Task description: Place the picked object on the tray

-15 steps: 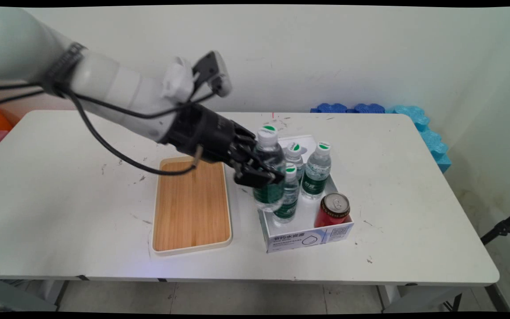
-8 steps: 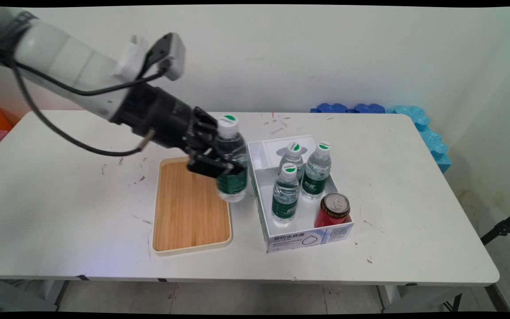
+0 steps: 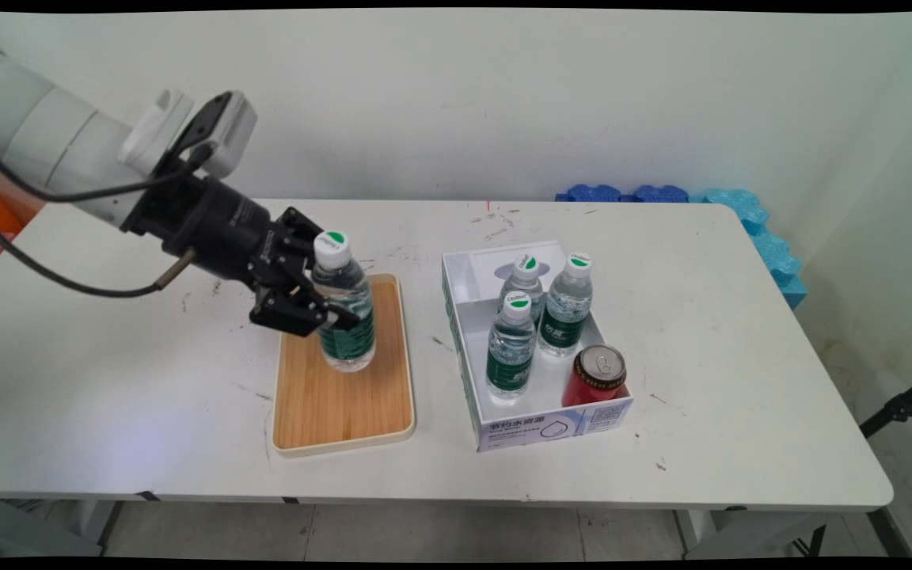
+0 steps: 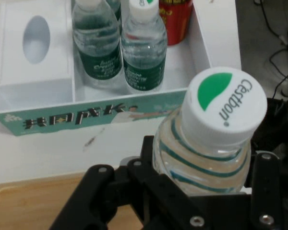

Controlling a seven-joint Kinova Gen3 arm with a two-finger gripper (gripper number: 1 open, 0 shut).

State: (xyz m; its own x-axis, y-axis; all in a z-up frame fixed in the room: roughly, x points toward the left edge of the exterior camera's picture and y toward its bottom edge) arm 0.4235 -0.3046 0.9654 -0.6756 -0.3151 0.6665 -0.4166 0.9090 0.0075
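My black gripper (image 3: 328, 310) is shut on a clear water bottle (image 3: 343, 305) with a green label and a white cap. It holds the bottle upright over the wooden tray (image 3: 313, 400), its base still several centimetres above the wood. In the hand view the bottle's cap (image 4: 224, 105) sits close in front, with my gripper (image 4: 201, 191) clamped round the bottle's shoulder (image 4: 201, 160) and the tray (image 4: 29, 206) below at the left.
A white box (image 3: 545, 423) right of the tray holds three water bottles (image 3: 511, 348) and a red can (image 3: 597, 376); the box (image 4: 19, 103) also shows in the hand view. Blue foam pieces (image 3: 749, 218) lie at the table's far right corner.
The gripper has carried the bottle left from over the box's left side to above the tray. It stays shut on the bottle.
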